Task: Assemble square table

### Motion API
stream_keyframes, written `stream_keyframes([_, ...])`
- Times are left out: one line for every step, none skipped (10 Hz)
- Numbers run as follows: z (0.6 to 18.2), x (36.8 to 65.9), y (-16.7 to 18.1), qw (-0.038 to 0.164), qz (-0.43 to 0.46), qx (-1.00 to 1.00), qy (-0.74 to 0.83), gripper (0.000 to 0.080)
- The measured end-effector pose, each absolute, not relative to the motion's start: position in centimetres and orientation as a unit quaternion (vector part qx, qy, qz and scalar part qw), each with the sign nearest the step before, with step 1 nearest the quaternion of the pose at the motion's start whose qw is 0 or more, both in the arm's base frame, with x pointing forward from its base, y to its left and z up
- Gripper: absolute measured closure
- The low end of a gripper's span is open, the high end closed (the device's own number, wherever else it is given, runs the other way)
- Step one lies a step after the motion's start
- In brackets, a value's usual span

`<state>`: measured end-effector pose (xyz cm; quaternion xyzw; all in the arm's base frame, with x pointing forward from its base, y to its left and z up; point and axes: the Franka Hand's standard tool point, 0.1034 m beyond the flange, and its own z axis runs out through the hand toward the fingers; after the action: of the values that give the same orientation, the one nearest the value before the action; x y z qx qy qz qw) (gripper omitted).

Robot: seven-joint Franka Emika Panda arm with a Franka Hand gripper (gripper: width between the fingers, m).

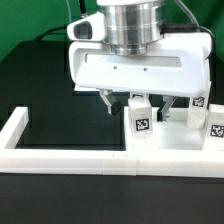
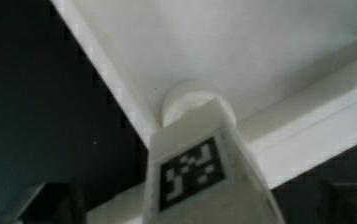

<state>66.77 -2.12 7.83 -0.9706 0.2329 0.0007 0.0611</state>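
The gripper (image 1: 120,103) hides part of the tabletop (image 1: 135,68); whether its fingers clamp anything, I cannot tell. A tagged leg (image 1: 140,120) stands just beside them, against the border wall (image 1: 70,158) at the worktop's front edge.

The surface (image 1: 40,80) is plain black. A low white border wall (image 1: 60,160) lies on it along the near edge, turning up at the exterior view's left. Toward the exterior view's right stand white tagged legs: one leg (image 1: 139,122) near the wall, another (image 1: 214,130) at the right edge.
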Motion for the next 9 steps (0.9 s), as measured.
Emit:
stream_keyframes([8.51, 66.94, -2.37, 0.066, 0.01, -0.98, 0.186, 0.015])
stream_keyframes([8.92, 67.27, -2.54, 0.066, 0.007, -0.983, 0.174, 0.015])
stream_keyframes([8.82, 67.25, -2.57, 0.065, 0.007, -0.983, 0.172, 0.015])
stream_keyframes([8.77, 67.23, -2.58, 0.064, 0.008, -0.98, 0.187, 0.0245])
stream_keyframes([8.76, 67.23, -2.58, 0.064, 0.008, -0.98, 0.187, 0.0245])
stream_keyframes([8.73, 67.22, -2.56, 0.064, 0.01, -0.976, 0.208, 0.0441])
stream_keyframes([8.72, 67.22, -2.54, 0.064, 0.013, -0.965, 0.256, 0.0511])
stream_keyframes([8.71, 67.22, -2.52, 0.065, 0.015, -0.958, 0.279, 0.0511])
stream_keyframes([8.69, 67.22, -2.49, 0.064, 0.018, -0.945, 0.322, 0.0511])
